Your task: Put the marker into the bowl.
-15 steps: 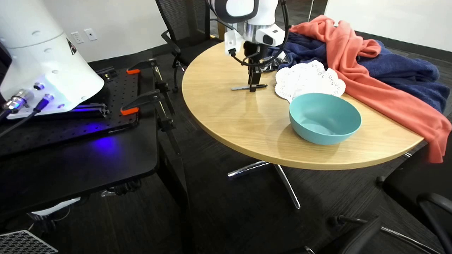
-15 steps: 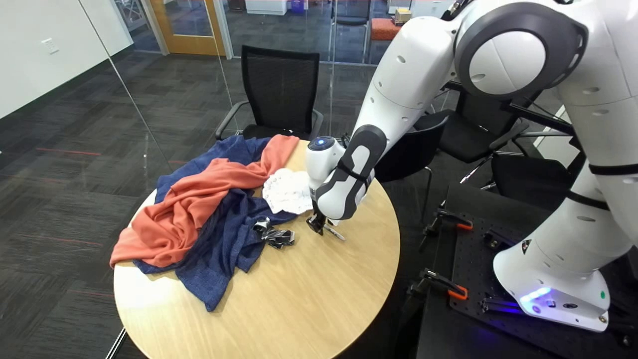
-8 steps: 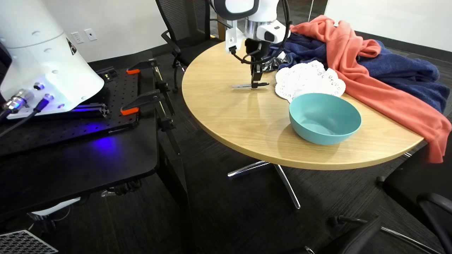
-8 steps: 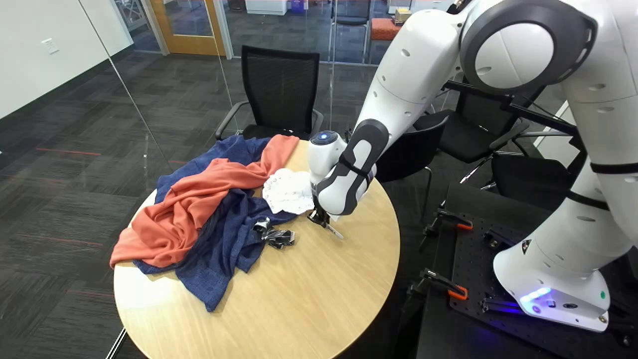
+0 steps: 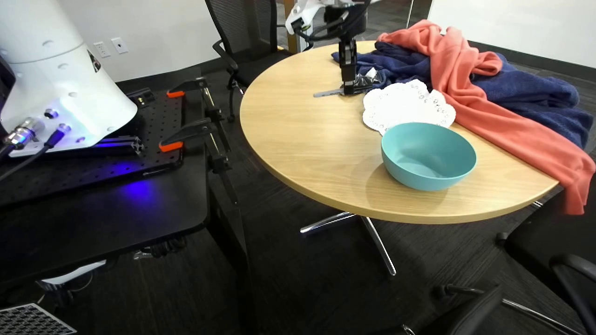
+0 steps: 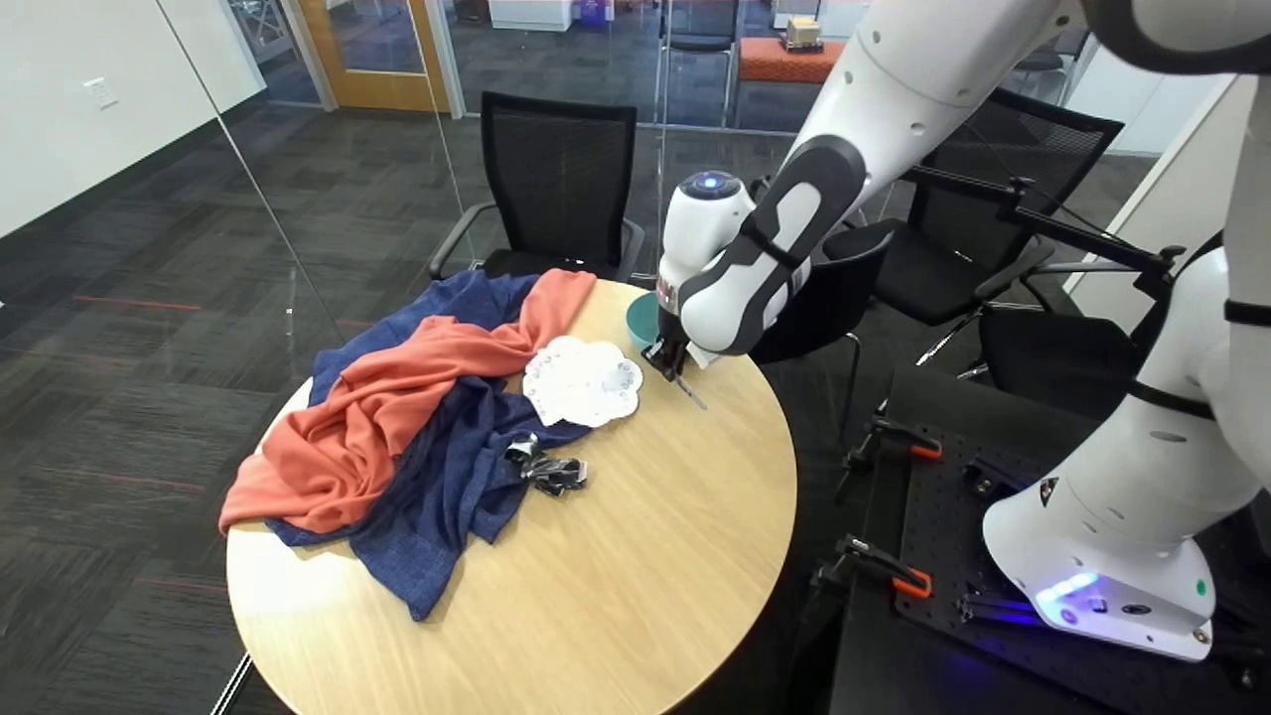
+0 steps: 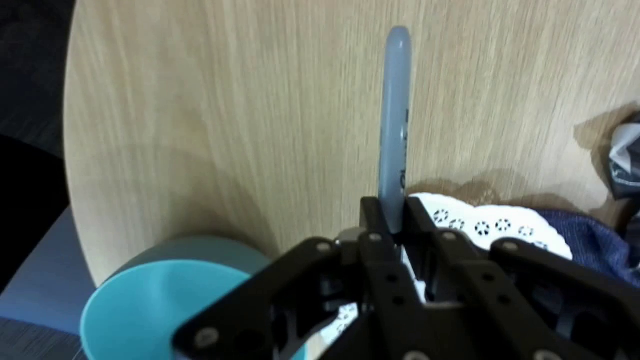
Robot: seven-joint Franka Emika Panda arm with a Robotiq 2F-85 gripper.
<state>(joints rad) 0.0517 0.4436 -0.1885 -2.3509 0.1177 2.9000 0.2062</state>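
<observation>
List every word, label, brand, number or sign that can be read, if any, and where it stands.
No text can be read.
On the marker: dark lettering, too small and blurred to read.
On the robot base: a label-like patch, too small to read.

White robot arm [image 6: 909, 94] with dark-grey trim. In an exterior view, it slants down from the upper right, its elbow [image 6: 1197, 25] partly cut off by the frame, and ends in a rounded wrist [image 6: 703, 233] with a small blue light [image 6: 712, 182] on its cap. The flared base [image 5: 60, 97] stands upright in both exterior views, glowing blue low down. A black tool [image 7: 391, 212] hangs below the wrist, pointing downward. In the wrist view, its two slim fingers [image 7: 372, 217] are drawn close together, gripping.
</observation>
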